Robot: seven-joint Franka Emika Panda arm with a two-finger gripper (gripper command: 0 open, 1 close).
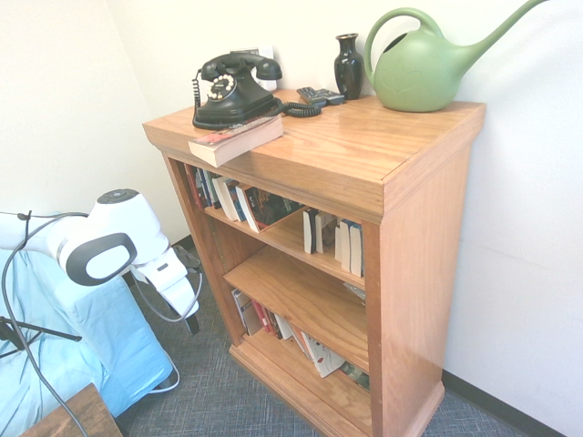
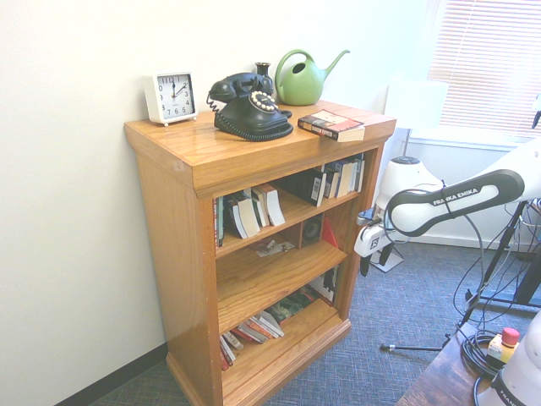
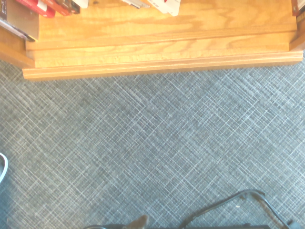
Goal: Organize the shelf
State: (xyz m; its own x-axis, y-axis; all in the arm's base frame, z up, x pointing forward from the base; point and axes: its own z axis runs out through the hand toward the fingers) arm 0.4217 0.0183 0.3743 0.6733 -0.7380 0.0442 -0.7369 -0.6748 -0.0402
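My jaws (image 2: 375, 257) hang wide apart and empty in front of the honey-coloured wooden bookcase (image 2: 272, 245), above the grey carpet (image 3: 157, 138). In the second exterior view I see a square white clock (image 2: 171, 97) on its top, which the first shows only partly; the first shows a dark remote control (image 1: 321, 96) behind the black rotary telephone (image 1: 234, 91). A thick paperback (image 1: 237, 139) overhangs the front edge. The green plastic watering can (image 1: 424, 68) stands beside a glossy black vase (image 1: 348, 67).

White rounded robot arm (image 2: 473, 199), black oval joint surround, white "FRANKA EMIKA" lettering, dark cable
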